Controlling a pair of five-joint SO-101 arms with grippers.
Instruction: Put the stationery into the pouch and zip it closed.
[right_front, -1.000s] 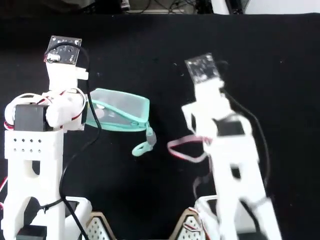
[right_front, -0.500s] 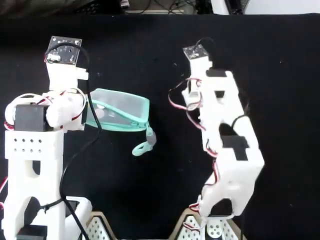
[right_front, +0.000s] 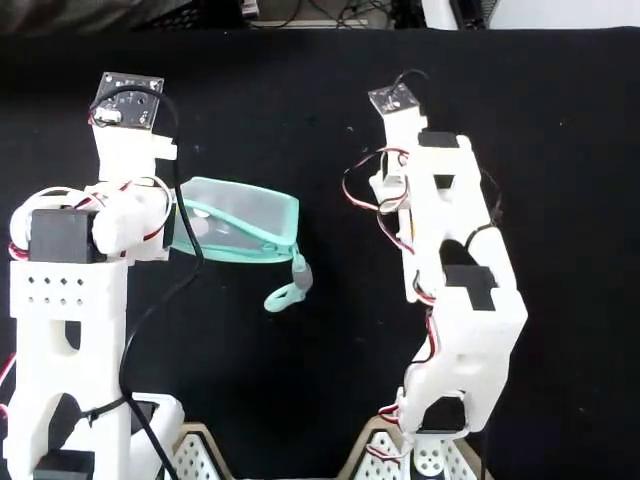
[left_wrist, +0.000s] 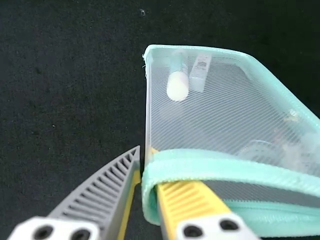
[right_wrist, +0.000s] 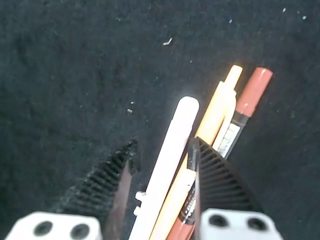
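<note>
My right tool (right_wrist: 162, 144) is spread around the pens (right_wrist: 220, 107), lengthwise in its gap; left tool (left_wrist: 145, 165) is clamped on the pouch (left_wrist: 225, 115) rim.

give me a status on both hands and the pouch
Left hand shut on pouch rim. Right hand open over pens on the table. Some items already in pouch.

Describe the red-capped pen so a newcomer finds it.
On the black table, look at the right gripper, where three pens lie side by side. The red-capped pen is the outer one, next to the orange pen and farthest from the white pen. It alone has a brick-red cap and a labelled barrel.
</note>
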